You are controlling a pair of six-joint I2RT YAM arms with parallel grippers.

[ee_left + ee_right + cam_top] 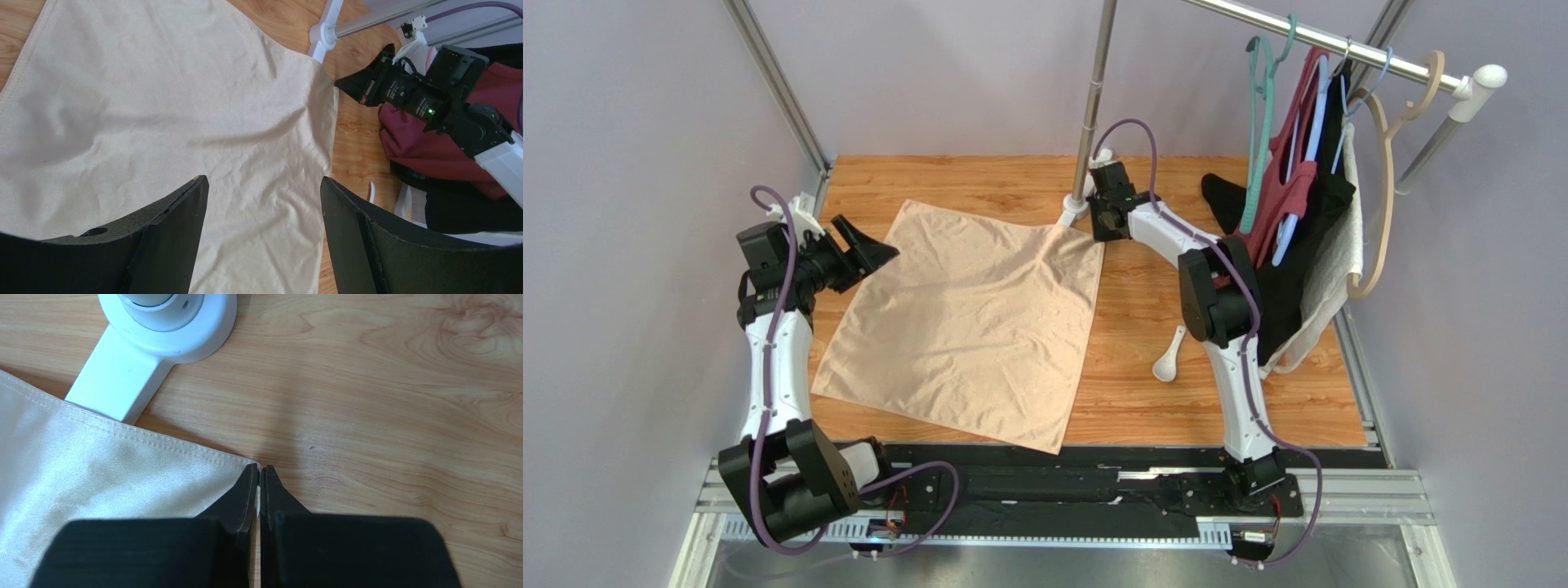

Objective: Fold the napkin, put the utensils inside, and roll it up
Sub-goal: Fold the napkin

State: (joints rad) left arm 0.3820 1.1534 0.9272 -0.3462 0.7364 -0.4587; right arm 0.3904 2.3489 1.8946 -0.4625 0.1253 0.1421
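Right wrist: shut right claw point(259, 473) hides the napkin point(92, 478) corner it pinches.

Bright, even, diffuse light fills all three views, and the shadows are soft. The napkin point(104, 478) throws a thin dark line on the worktop point(380, 404) along its hem, and its fabric has a faint sheen. The chrome rail point(1320, 31) glints. Close up, the right claw point(259, 478) and left claw point(263, 184) are black, soft-focused masses, while the wood grain is sharp.
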